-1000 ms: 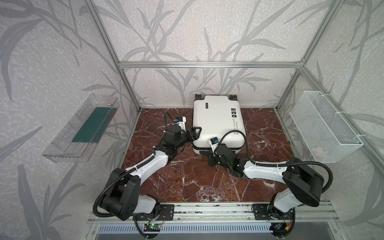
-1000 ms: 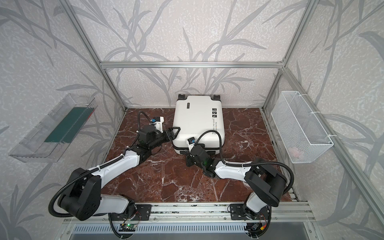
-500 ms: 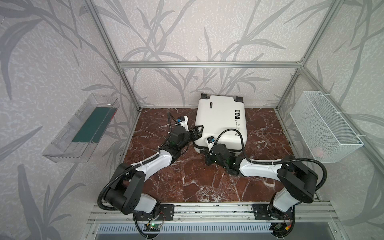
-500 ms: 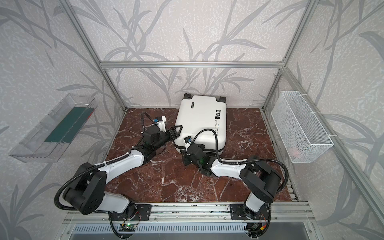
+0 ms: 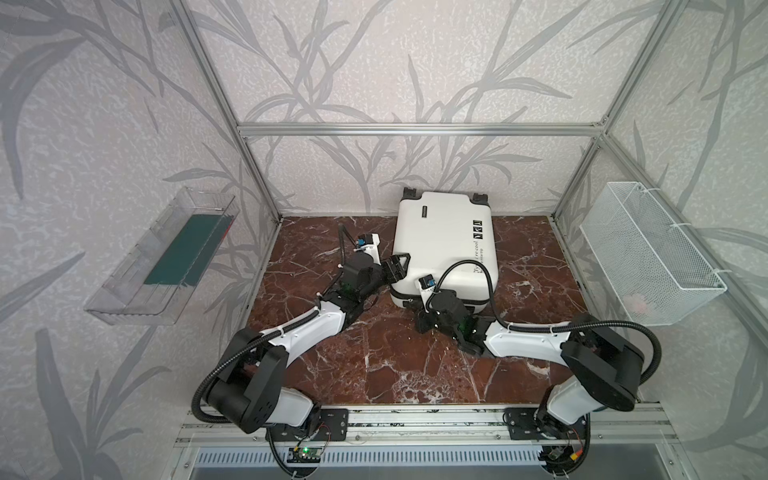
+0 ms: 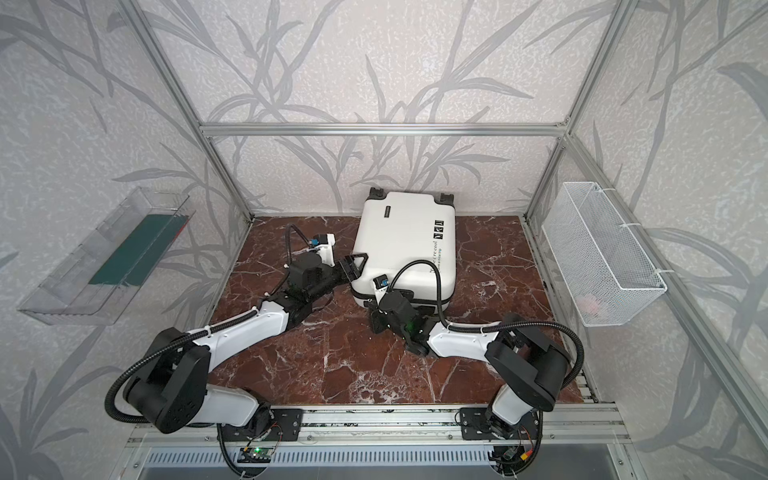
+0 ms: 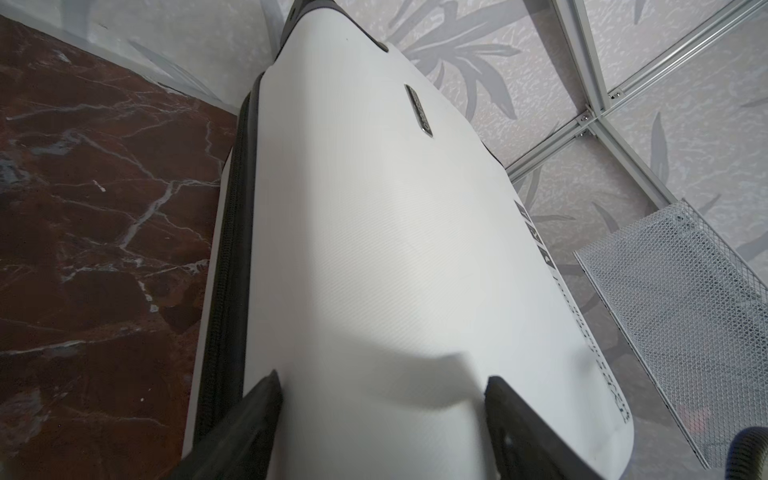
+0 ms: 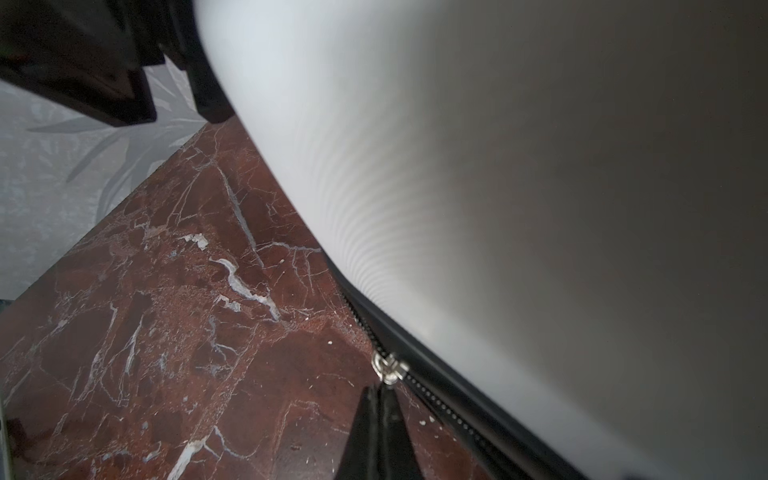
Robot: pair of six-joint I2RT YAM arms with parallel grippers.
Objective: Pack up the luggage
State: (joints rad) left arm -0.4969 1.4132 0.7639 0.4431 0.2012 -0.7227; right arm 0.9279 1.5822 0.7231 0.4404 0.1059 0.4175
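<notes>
The luggage [image 5: 444,245] [image 6: 405,249], a white hard-shell suitcase, lies flat and closed at the back of the marble table [image 5: 374,353]. Its wheels point to the rear wall. My left gripper [image 5: 398,267] [image 7: 382,399] is open at the case's front-left corner, one finger by the black zipper band [image 7: 232,249] and one over the white shell [image 7: 374,228]. My right gripper [image 8: 380,392] is low at the front edge [image 5: 417,308], shut on the pull of the silver zipper slider [image 8: 388,368]. In both top views its wrist hides the fingertips.
A clear plastic tray [image 5: 166,257] holding a green flat item hangs on the left wall. A white wire mesh basket [image 5: 648,253] [image 7: 673,291] hangs on the right wall with something pinkish [image 5: 636,301] in it. Aluminium frame posts stand at the table's back corners.
The suitcase has turned slightly clockwise. My right gripper has stayed at about the same spot on the front edge with the zipper pull. My left gripper has moved right against the corner.
</notes>
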